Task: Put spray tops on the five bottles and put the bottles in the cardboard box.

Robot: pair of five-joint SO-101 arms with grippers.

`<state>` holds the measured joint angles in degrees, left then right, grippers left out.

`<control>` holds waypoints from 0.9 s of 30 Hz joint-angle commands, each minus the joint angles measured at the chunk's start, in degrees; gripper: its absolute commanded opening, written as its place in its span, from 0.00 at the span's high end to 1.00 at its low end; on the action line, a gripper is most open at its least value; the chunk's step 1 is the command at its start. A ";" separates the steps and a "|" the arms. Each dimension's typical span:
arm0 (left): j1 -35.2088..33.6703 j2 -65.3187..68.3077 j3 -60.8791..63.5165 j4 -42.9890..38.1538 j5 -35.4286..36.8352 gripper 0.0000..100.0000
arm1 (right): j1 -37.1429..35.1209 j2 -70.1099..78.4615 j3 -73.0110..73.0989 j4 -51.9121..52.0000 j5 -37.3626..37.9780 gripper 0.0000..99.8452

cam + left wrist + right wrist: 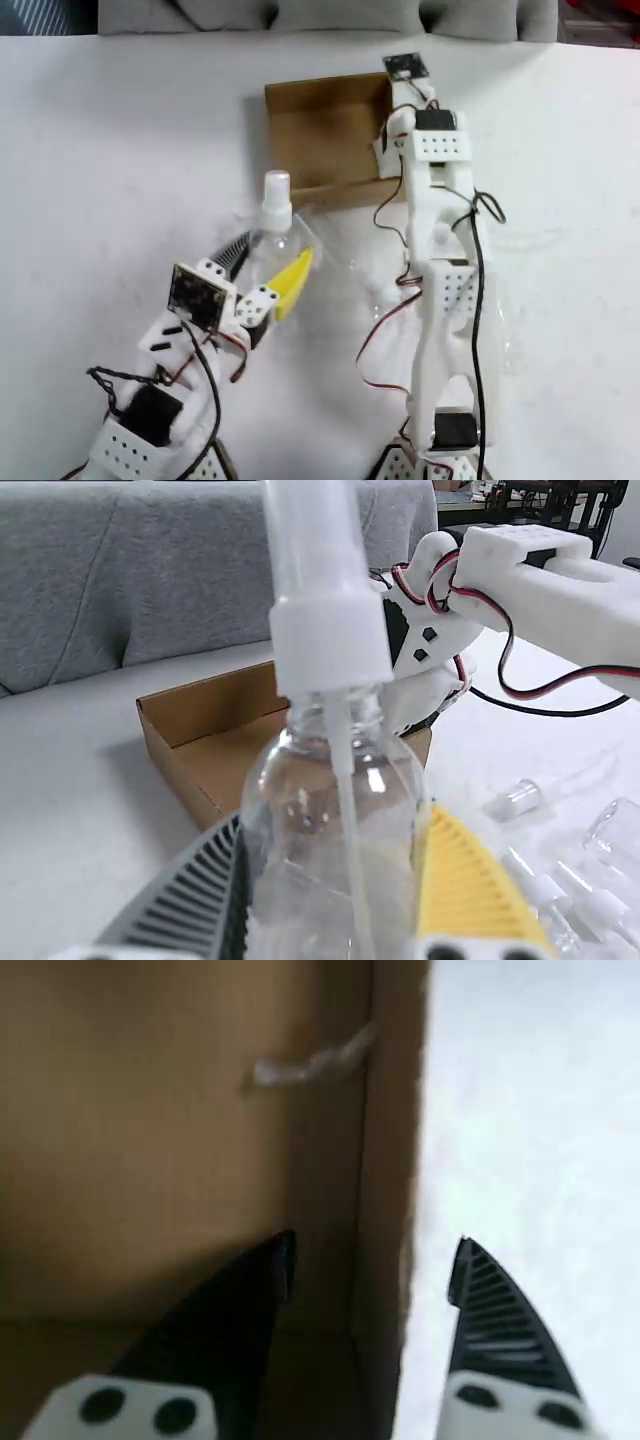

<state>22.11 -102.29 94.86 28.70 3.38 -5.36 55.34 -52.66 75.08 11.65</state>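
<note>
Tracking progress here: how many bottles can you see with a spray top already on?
1: the bottle held in the left gripper, close beside the cardboard box. The right arm may hide others.

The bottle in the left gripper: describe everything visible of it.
The bottle is clear plastic with rounded shoulders. A white spray top sits on its neck, its dip tube running down inside. The left gripper clamps its body between grey and yellow fingers, upright, just short of the cardboard box.
</note>
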 commanded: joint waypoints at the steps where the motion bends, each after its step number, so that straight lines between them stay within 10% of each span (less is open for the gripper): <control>1: -0.75 -0.66 -0.62 -2.11 -0.79 0.98 | 0.57 1.89 -9.76 6.99 2.11 0.88; 4: -0.75 -0.66 -0.70 -2.11 -0.79 0.98 | 0.31 4.09 -15.65 12.35 5.27 0.99; 27: -2.86 -0.66 -0.97 -2.11 -0.70 0.98 | 3.03 0.22 -18.11 25.10 10.29 0.98</control>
<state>19.91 -102.29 95.03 28.70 3.30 -3.52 62.02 -74.20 97.85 21.23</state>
